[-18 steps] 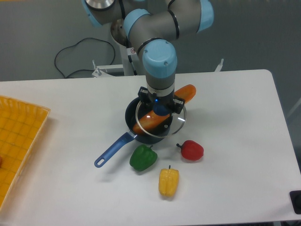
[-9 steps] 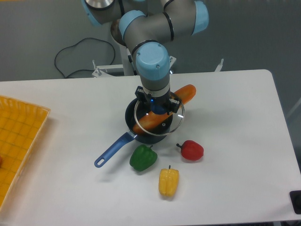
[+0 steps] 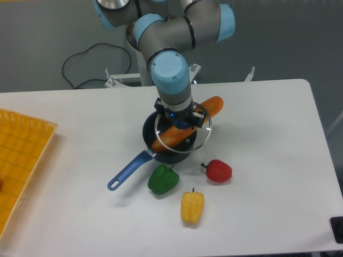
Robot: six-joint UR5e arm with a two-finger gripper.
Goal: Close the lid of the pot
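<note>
Your round dark pot (image 3: pixel 155 135) sits directly below the fingers, a long smooth orange carrot (image 3: pixel 185 126) jutting past its rim. The clear glass pot lid (image 3: pixel 183 131), metal-rimmed, hangs just under the gripper (image 3: pixel 181 121), whose fingers grasp its blue knob. I judge lowering and release outstanding; the carrot may prevent seating.

One pot (image 3: pixel 161 140); one pot lid (image 3: pixel 194 140); one carrot (image 3: pixel 210 106); three peppers: green (image 3: pixel 163 180), red (image 3: pixel 218 171), yellow (image 3: pixel 192 207); one yellow tray (image 3: pixel 21 155); one arm, one gripper (image 3: pixel 179 119); possibly a dark item at the corner (image 3: pixel 337 229).
</note>
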